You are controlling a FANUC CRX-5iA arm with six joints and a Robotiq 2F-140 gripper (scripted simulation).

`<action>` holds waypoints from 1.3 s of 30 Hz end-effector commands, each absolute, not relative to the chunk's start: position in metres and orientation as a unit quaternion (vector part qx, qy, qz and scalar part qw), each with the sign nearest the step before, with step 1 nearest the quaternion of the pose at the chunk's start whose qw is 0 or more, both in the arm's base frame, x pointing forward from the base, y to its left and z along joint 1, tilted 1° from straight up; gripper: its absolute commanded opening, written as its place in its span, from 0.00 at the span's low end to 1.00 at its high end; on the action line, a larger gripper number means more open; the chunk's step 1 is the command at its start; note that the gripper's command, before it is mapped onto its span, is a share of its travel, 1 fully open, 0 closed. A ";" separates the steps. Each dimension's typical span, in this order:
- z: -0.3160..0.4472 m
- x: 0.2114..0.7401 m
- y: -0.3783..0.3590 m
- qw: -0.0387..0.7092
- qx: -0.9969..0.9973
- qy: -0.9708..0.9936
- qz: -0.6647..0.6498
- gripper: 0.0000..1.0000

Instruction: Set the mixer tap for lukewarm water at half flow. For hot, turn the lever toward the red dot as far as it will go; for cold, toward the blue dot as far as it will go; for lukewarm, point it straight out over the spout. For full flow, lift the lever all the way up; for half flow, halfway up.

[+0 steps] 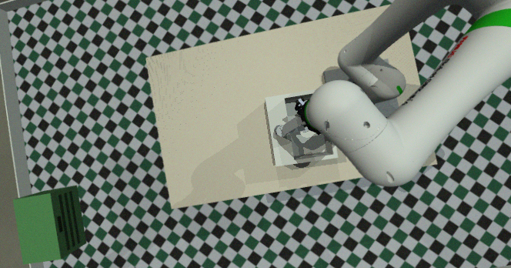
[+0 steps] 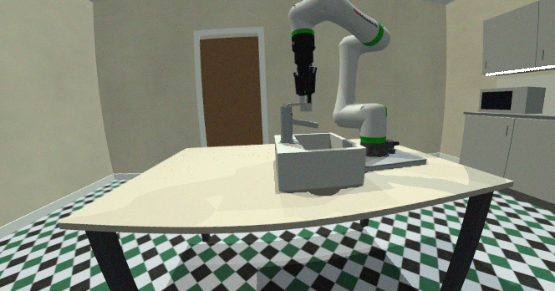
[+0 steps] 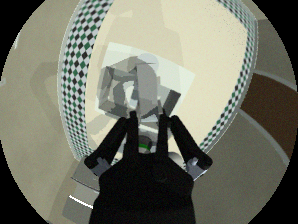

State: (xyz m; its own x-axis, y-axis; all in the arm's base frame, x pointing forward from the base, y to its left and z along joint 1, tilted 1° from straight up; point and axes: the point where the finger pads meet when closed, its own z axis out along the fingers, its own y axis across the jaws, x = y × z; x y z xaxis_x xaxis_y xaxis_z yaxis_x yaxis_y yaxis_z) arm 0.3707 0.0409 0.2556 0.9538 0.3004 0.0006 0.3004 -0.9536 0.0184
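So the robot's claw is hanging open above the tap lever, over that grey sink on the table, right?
Not quite. The claw is shut on the lever, not hanging open above it; the exterior view shows its fingers clamped on the lever's end. The rest is right: the tap stands over the grey sink on the table.
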 end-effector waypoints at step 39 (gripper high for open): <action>0.255 0.367 0.080 0.008 0.998 -0.060 0.004 0.00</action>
State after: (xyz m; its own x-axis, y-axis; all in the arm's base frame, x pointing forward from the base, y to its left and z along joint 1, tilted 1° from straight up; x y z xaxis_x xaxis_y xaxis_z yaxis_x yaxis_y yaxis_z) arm 0.3670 0.0798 0.2549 0.9929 -0.1189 0.0081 -0.1190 -0.9928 0.0165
